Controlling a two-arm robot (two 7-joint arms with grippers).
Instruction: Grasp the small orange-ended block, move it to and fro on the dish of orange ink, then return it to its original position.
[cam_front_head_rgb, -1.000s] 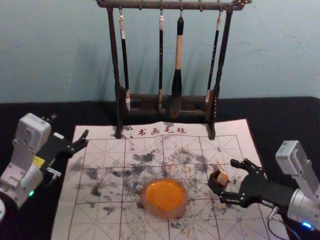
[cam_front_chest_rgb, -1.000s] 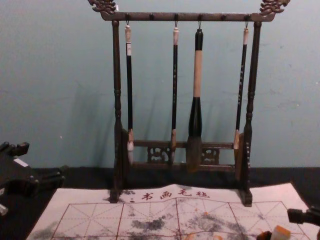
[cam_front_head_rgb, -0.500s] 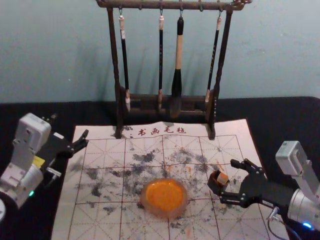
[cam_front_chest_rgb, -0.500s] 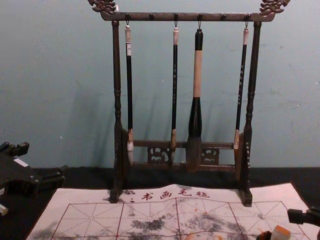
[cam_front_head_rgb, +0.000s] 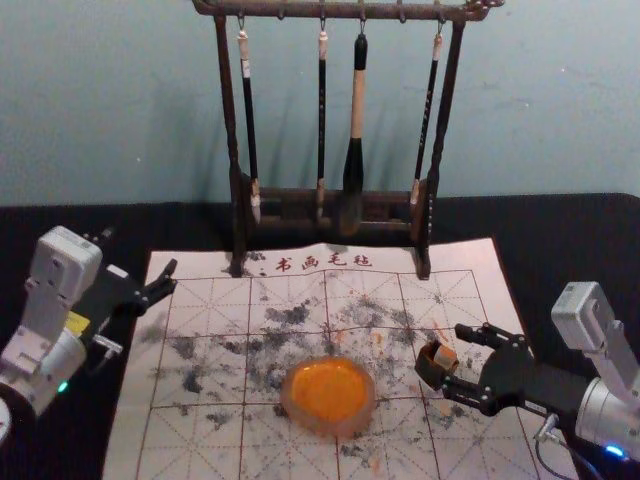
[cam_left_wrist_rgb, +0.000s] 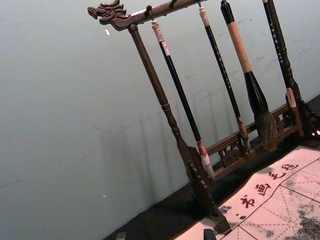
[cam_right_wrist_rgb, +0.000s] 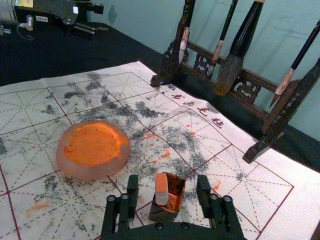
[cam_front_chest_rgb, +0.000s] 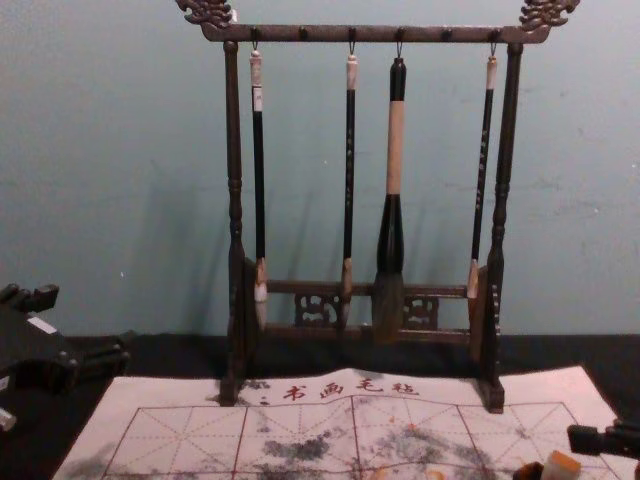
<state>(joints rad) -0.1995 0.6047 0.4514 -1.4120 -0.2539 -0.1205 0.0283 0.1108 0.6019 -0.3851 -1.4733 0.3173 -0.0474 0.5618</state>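
The right gripper (cam_front_head_rgb: 457, 358) is spread wide over the right part of the mat (cam_front_head_rgb: 220, 448), its two fingers well apart, one to each side of the small block (cam_front_head_rgb: 445, 356) and the box it stands in. It grasps nothing: in the right wrist view there is a gap between each fingertip and the box. The left gripper (cam_front_head_rgb: 140, 252) is parked off at the left edge of the mat, its fingers also apart and holding nothing. The block is short and squared, with a flat orange end facing up and paler sides; it stands a little tilted inside the box, toward one wall, its orange end rising above the rim. The box (cam_right_wrist_rgb: 162, 216) is small, dark and open-topped, its inner wall smeared with orange, and it sits on the mat. Toward the robot's left from it, near the middle of the mat, rests a rounded, pale translucent dish (cam_front_head_rgb: 340, 431) holding a broad pool of orange ink (cam_front_head_rgb: 330, 388). Grey and black smudges and a few orange marks stain the mat's ruled squares. Behind, four brushes (cam_front_head_rgb: 357, 110) hang from a dark carved rack (cam_front_head_rgb: 226, 110).
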